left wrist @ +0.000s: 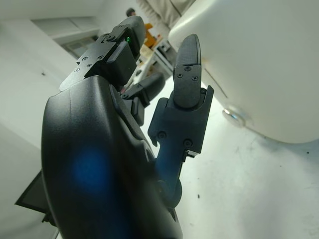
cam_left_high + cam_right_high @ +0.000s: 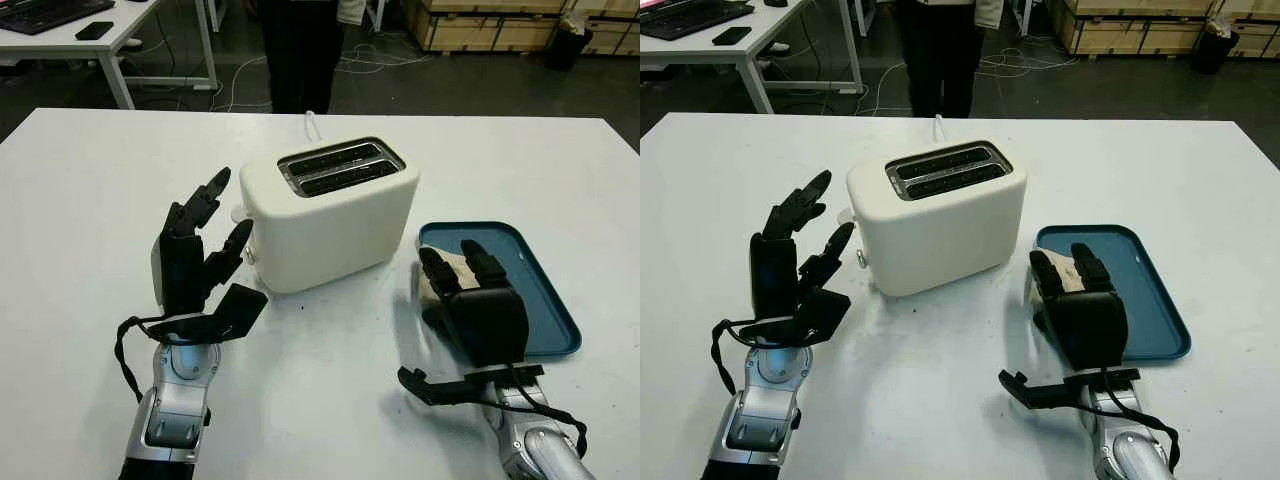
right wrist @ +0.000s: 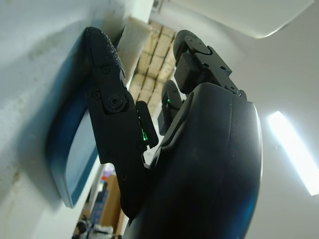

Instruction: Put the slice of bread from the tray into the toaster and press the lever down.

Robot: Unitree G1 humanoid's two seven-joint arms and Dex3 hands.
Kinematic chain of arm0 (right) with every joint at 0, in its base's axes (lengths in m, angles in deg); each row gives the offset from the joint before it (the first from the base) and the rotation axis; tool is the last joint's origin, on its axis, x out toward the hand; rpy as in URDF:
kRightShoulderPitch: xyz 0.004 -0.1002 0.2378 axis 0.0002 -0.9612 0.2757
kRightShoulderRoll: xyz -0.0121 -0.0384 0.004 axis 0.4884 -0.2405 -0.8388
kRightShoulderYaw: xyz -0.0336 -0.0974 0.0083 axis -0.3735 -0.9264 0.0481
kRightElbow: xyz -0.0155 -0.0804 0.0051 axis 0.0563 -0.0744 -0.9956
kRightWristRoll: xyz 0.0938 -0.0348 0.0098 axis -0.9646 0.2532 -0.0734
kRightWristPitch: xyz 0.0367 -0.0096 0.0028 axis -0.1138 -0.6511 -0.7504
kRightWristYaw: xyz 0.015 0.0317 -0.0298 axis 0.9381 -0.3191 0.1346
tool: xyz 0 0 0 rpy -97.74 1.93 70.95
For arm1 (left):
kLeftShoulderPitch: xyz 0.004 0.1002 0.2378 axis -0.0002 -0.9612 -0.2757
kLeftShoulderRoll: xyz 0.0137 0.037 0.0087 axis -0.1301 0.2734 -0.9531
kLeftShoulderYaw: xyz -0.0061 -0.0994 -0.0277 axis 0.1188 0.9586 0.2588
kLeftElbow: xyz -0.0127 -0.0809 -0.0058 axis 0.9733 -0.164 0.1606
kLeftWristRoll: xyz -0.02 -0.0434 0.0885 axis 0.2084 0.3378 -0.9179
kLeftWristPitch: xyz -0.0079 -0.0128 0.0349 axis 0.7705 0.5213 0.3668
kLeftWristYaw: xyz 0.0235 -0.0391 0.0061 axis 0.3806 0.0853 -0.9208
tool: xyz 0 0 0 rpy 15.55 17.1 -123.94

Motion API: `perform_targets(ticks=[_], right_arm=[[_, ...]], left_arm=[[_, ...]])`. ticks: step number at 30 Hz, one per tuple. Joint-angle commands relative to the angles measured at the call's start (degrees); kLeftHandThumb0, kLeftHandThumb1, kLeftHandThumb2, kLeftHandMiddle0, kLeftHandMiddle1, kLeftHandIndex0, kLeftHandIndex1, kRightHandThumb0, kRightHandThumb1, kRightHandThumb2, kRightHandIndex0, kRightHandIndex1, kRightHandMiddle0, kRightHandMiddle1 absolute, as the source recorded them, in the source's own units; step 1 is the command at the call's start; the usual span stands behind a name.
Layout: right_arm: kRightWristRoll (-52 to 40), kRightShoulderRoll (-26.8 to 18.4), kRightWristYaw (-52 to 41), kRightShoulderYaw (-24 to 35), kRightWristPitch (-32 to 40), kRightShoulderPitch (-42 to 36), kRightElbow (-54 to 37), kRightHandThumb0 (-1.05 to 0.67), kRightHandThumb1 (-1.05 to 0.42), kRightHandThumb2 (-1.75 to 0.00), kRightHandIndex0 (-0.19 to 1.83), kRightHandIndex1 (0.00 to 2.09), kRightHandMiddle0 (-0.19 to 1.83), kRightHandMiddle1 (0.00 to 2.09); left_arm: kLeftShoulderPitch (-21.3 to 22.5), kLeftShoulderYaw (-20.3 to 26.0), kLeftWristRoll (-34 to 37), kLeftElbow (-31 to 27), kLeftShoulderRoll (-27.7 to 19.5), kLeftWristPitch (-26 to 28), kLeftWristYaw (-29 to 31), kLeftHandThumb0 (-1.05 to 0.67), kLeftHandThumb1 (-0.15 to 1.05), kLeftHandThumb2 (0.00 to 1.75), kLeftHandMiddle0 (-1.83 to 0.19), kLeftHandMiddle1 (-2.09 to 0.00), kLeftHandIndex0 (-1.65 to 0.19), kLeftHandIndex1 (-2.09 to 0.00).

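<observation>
Bread slice lies at the far-left part of the blue tray, which sits at about 4 o'clock from the toaster. Right hand is at the tray's left edge, fingers reaching over the slice; they are open, not yet pinching it. Toaster: cream, two empty slots on top, centre of the white table. Left hand open at its 8 o'clock, near the toaster's side. A person stands at 12 o'clock beyond the table
</observation>
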Motion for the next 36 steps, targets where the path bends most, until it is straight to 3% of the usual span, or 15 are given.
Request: perform_targets(ticks=[1, 5, 7, 9, 10, 12, 15, 29, 34, 36], right_arm=[[1.4, 0.2, -2.4, -0.5, 1.8, -0.6, -1.7, -0.6, -0.85, 0.0, 0.28, 0.02, 0.35, 0.01], [2.1, 0.3, -5.0, -0.4, 2.9, -1.0, -3.1, -0.56, -0.87, -0.01, 0.39, 0.06, 0.42, 0.04], [1.7, 0.2, -4.1, -0.1, 2.6, -1.1, -3.1, -0.52, -0.89, -0.01, 0.62, 0.1, 0.57, 0.06], [1.1, 0.2, -4.4, 0.2, 2.3, -1.1, -3.4, -0.49, -0.91, -0.02, 1.0, 0.16, 0.85, 0.09], [0.5, 0.1, -4.4, 0.4, 1.8, -1.2, -3.6, -0.48, -0.92, -0.03, 1.05, 0.26, 0.95, 0.08], [-0.5, -0.3, -3.8, 0.6, 0.7, -1.4, -3.6, -0.45, -0.92, -0.07, 0.96, 0.79, 1.14, 0.07], [-0.9, -1.2, -4.2, 0.6, -0.4, -1.4, -3.6, -0.43, -0.92, -0.14, 0.86, 1.04, 1.19, 0.06], [-0.1, -2.2, -2.5, 0.0, -1.3, -0.6, -1.8, -0.42, -0.92, -0.22, 0.8, 1.25, 1.23, 0.05], [-3.2, -3.5, 8.8, 1.5, -6.9, 0.6, 0.5, -0.41, -0.92, -0.15, 0.9, 1.2, 1.3, 0.09], [-5.6, -4.5, 16.2, 2.8, -11.3, 1.6, 2.5, -0.38, -0.92, -0.13, 0.9, 1.3, 1.33, 0.14]], left_arm=[[0.1, -0.2, -0.5, -0.8, 0.0, 0.3, -0.1, -0.45, 0.92, 0.26, -0.25, -1.03, -0.57, -0.06], [0.1, -0.2, -0.6, -1.0, 0.0, 0.4, -0.2, -0.45, 0.92, 0.24, -0.25, -1.03, -0.58, -0.06], [0.0, -0.2, -0.9, -1.0, 0.0, 0.2, -0.3, -0.45, 0.92, 0.23, -0.26, -1.02, -0.58, -0.06], [0.0, -0.2, -0.8, -0.9, -0.1, -0.1, -0.2, -0.44, 0.92, 0.22, -0.27, -1.02, -0.58, -0.06], [0.0, -0.2, -0.9, -0.9, -0.1, -0.1, -0.3, -0.44, 0.92, 0.22, -0.27, -1.02, -0.58, -0.06], [0.0, -0.2, -1.1, -1.0, -0.1, 0.1, -0.4, -0.43, 0.92, 0.22, -0.27, -1.02, -0.59, -0.06], [0.0, -0.2, -1.2, -0.7, -0.1, -0.3, -0.7, -0.44, 0.92, 0.21, -0.28, -1.02, -0.59, -0.06], [-0.3, -0.3, -1.4, -1.0, -0.2, 0.1, -0.3, -0.45, 0.92, 0.2, -0.29, -0.99, -0.59, -0.06], [-0.6, -0.3, -1.1, -1.3, 0.1, 0.5, 0.3, -0.45, 0.92, 0.21, -0.28, -1.0, -0.58, -0.05], [-0.5, -0.2, -0.8, -0.9, 0.0, -0.2, 0.3, -0.45, 0.92, 0.21, -0.28, -1.0, -0.58, -0.05]])
